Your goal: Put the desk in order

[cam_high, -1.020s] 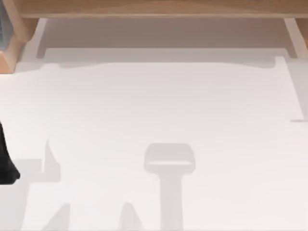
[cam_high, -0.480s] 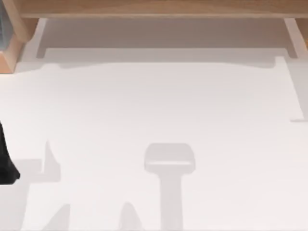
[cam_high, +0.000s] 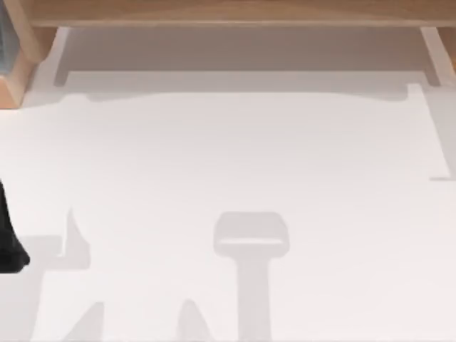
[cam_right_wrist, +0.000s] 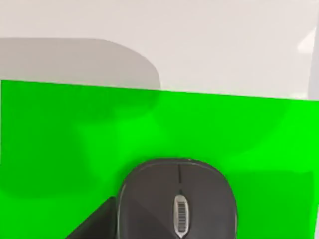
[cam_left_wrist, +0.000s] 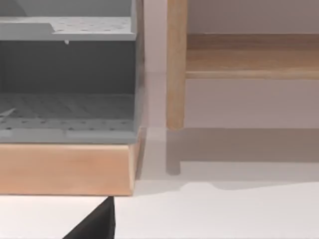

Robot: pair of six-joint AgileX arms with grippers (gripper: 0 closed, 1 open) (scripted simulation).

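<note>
You had the desk (cam_high: 235, 149) spread white across the top view, its wooden shelf (cam_high: 228, 13) along the far edge; a dark shape (cam_high: 8, 239) sat at the left edge; whether either arm's jaws were spread or pressed together, I could not tell. Your right wrist view looked onto a dark mouse (cam_right_wrist: 177, 201) resting on a green mat (cam_right_wrist: 65, 144); the mouse looked light, hard and smooth, likely slippery, so take it across its flanks; the mat looked thin and limp, best lifted by an edge. Your left wrist view faced a grey perforated organiser (cam_left_wrist: 67, 79) on a wooden base (cam_left_wrist: 65, 169).

office workstation | white desk (cam_high: 235, 157) – wooden shelf (cam_high: 228, 11) | mouse (cam_right_wrist: 177, 199) – green mat (cam_right_wrist: 75, 139)
</note>
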